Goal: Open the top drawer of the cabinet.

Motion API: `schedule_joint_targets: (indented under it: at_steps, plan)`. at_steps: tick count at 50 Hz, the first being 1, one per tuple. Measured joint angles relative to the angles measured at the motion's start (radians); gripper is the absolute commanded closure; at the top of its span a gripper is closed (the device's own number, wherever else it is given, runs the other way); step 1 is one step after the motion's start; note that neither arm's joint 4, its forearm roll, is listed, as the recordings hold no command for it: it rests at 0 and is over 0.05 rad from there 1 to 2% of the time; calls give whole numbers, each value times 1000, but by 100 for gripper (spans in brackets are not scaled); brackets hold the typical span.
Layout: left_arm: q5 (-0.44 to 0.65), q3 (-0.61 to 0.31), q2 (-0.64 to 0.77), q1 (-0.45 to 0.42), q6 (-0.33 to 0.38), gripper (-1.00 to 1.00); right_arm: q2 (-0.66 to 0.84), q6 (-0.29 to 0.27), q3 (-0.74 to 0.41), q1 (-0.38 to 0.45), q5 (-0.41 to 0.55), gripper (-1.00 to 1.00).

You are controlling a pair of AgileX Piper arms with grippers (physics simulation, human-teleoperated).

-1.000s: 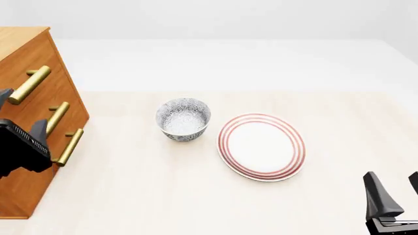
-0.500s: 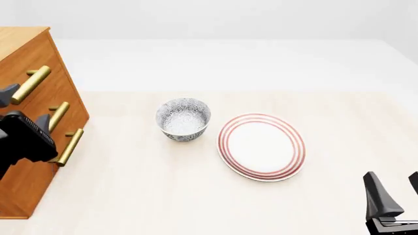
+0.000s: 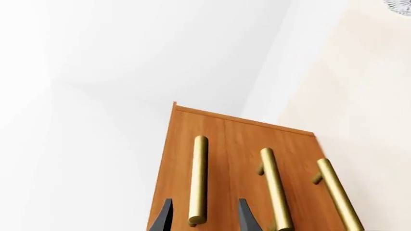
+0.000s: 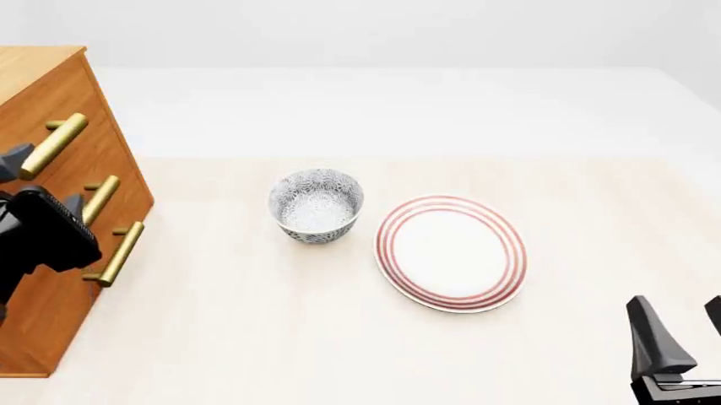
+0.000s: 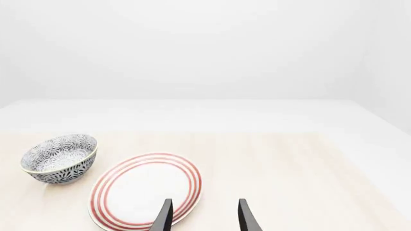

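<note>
Left tool (image 4: 46,181) at cabinet (image 4: 67,245) front — bowl (image 4: 317,205) beside plate (image 4: 451,252).

Bright, even, nearly shadowless light; sharp, clean, undistorted renders.

This is not a real room. It is a made-up place drawn by a computer, set up for testing robot arms. The desk (image 4: 338,337) is smooth pale wood with no marks or dust. Behind its far edge everything is plain white, with no windows, doors or walls to see. Only a few things sit on the desk: a wooden cabinet (image 4: 67,253) at the left edge, a patterned bowl (image 4: 317,205) near the middle, and a plate (image 4: 451,252) with red rings just beside the bowl. All look too clean and flat.
</note>
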Motion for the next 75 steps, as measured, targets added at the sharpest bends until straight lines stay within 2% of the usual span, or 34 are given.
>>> schedule_joint_targets:
  at_steps: [14, 36, 66, 67, 75]
  plan:
    - [-42, -2, 46, 32, 3, -100, 0, 0, 0, 0, 0, -100]
    - [-42, -17, 51, 90, -11, -100, 0, 0, 0, 0, 0, -100]
    - [-77, -61, 136, 117, -12, -100, 0, 0, 0, 0, 0, -100]
    - [-77, -62, 137, 117, -12, 100, 0, 0, 0, 0, 0, -100]
    - [-84, -66, 134, 125, -12, 100, 0, 0, 0, 0, 0, -100]
